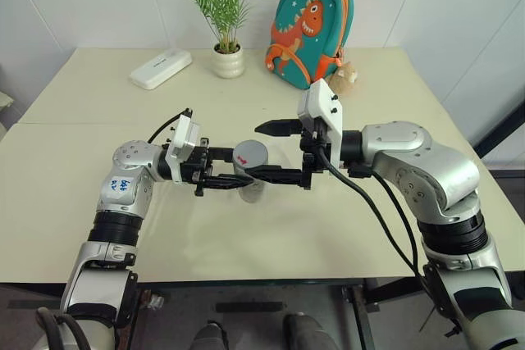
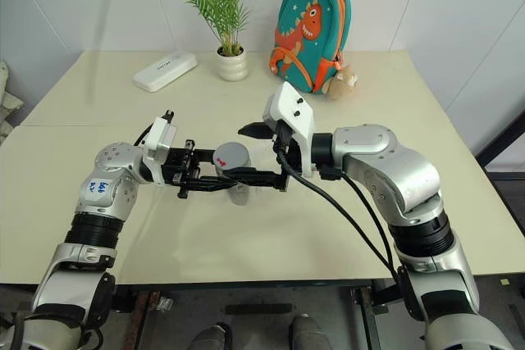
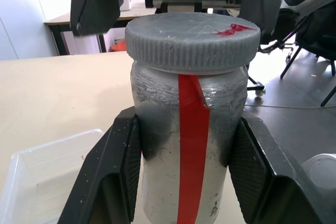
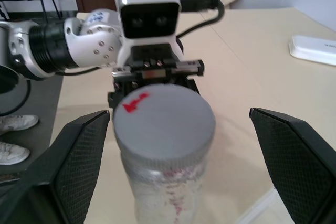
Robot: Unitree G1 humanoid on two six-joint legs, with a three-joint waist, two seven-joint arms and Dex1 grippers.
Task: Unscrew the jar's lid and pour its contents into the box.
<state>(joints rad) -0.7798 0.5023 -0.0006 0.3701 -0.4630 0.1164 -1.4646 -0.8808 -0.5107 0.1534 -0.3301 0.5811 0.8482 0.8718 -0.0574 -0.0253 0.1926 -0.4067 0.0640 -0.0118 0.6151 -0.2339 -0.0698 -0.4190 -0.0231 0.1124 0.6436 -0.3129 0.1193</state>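
Jar is upright above the table, mid-scene between the two arms, lid on top and not yet off. Left end effector comes in level from 9 o'clock and is clamped on the jar body below the lid; left wrist view shows both pads pressed on the glass either side of a red stripe. Right end effector comes in from 3 o'clock, fingers spread wide, holding nothing: one finger stands off past the lid toward 12 o'clock, the other runs close along the near side, contact not readable.

Key relation: jar's long axis is vertical, lid faces up, right fingers lie level at about lid height, so the lid sits in their gap. Right arm is the free one and nearest the lid. Judgement: next step needs the right fingers to close on the lid rim and twist while the left holds.

View differences: right wrist view shows the lid top with its red mark between the spread fingers, close beside the left-hand one, clear gap only on the right. Left wrist view shows a clear box on the table beside the jar; head views hide it behind the arms. Contents not readable through the scuffed glass.
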